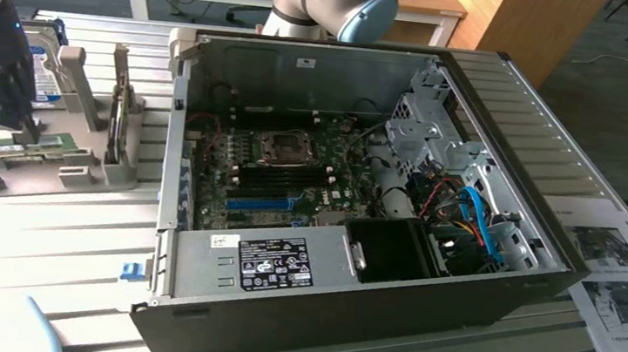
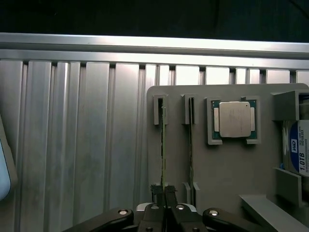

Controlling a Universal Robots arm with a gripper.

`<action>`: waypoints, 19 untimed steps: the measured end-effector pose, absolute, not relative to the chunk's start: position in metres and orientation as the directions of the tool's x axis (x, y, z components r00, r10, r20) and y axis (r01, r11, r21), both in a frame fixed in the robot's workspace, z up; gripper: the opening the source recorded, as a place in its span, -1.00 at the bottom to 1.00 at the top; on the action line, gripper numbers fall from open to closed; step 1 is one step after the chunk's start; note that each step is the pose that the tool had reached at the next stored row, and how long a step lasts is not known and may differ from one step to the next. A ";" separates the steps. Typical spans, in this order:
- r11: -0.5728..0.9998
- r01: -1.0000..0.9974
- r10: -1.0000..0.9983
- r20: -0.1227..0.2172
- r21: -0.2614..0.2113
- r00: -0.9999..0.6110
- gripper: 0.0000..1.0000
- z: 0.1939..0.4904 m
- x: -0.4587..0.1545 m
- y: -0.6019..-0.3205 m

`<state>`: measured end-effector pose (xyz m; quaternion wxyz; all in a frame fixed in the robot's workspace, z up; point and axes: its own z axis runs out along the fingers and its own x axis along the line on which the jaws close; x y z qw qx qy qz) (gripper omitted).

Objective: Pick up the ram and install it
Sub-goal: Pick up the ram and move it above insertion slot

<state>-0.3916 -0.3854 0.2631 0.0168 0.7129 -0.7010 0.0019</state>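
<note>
The gripper (image 2: pixel 163 194) is pinched narrow on the thin edge of the ram (image 2: pixel 162 145), which stands on edge in a slot of the gray holder (image 2: pixel 227 169) at the exterior view's left. A second stick (image 2: pixel 190 145) stands just beside it. Open ribbed table (image 2: pixel 72 145) runs along the holder's outer edge, and the open computer case (image 1: pixel 334 318) sits well apart.

The ribbed bench (image 2: pixel 72 145) lies bare on one side of the grey holder (image 2: pixel 227 164), which sits near the bench's edge at the exterior view's left; on the holder the ram (image 2: pixel 162 145) stands on edge with a second stick (image 2: pixel 191 145) just beside it (only a narrow gap between them), and the gripper (image 2: pixel 163 190) is pinched on the ram's end; beyond the second stick a processor (image 2: pixel 234 119) and a hard drive (image 2: pixel 301 154) crowd the holder; the open case (image 1: pixel 302 61) is free from above, hemmed by its walls, drive cage (image 1: pixel 426 109), cables (image 1: pixel 468 214) and black shroud (image 1: pixel 394 250).
</note>
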 end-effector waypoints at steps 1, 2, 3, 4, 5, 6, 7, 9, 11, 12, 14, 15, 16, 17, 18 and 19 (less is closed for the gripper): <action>-0.017 -1.000 -1.000 0.026 0.022 0.017 -0.78 0.265 -0.391 -0.385; -0.017 -1.000 -1.000 0.026 0.022 0.017 -0.78 0.266 -0.391 -0.385; -0.017 -1.000 -1.000 0.026 0.023 0.017 -0.78 0.268 -0.391 -0.385; -0.017 -1.000 -1.000 0.026 0.023 0.017 -0.78 0.269 -0.391 -0.385; -0.017 -1.000 -1.000 0.026 0.023 0.017 -0.78 0.271 -0.391 -0.385; -0.017 -1.000 -1.000 0.026 0.023 0.017 -0.78 0.272 -0.391 -0.385; -0.016 -1.000 -1.000 0.026 0.024 0.017 -0.78 0.274 -0.391 -0.385; -0.016 -1.000 -1.000 0.026 0.025 0.017 -0.78 0.277 -0.390 -0.385; -0.016 -1.000 -1.000 0.026 0.026 0.017 -0.78 0.279 -0.390 -0.385; -0.016 -1.000 -1.000 0.026 0.026 0.017 -0.78 0.281 -0.390 -0.385; -0.016 -1.000 -1.000 0.026 0.027 0.017 -0.78 0.284 -0.389 -0.385; -0.016 -0.999 -1.000 0.026 0.027 0.017 -0.78 0.286 -0.389 -0.385; -0.016 -0.999 -1.000 0.026 0.028 0.017 -0.78 0.287 -0.389 -0.385; -0.016 -0.999 -1.000 0.026 0.028 0.017 -0.78 0.289 -0.388 -0.385; -0.016 -0.999 -1.000 0.026 0.029 0.017 -0.78 0.290 -0.388 -0.385; -0.015 -0.999 -1.000 0.026 0.031 0.016 -0.78 0.299 -0.387 -0.385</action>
